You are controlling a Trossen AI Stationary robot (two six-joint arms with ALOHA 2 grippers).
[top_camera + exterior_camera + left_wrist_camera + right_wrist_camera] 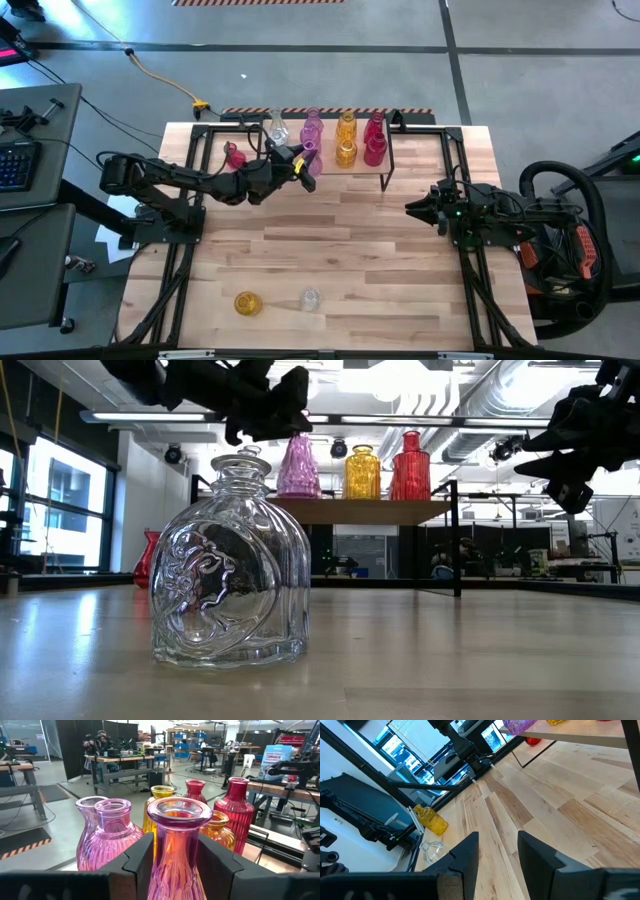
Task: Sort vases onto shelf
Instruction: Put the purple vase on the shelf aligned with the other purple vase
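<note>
A pink vase (178,822) stands upright in my left gripper (177,855), which is shut on it at the shelf's (400,165) near left corner. On the shelf stand a clear vase (277,127), two pink-purple ones (111,832), amber ones (346,152) and red ones (375,150). A red vase (234,155) stands on the table left of the shelf. An amber vase (247,303) and a clear vase (310,299) stand by the table's near edge. My right gripper (412,207) hovers open at the table's right, holding nothing. My left gripper pinches the pink vase's neck (177,851), below its rim, between the two fingers (142,860). The fingers come level from the table's left side. The vase stays upright, its base about level with the shelf board; I cannot tell whether it rests there.
The shelf has thin black legs (385,183) at its right front. Bare tabletop (340,250) stretches between the shelf and the two vases near the front edge. Black frame rails (175,270) run along both table sides.
</note>
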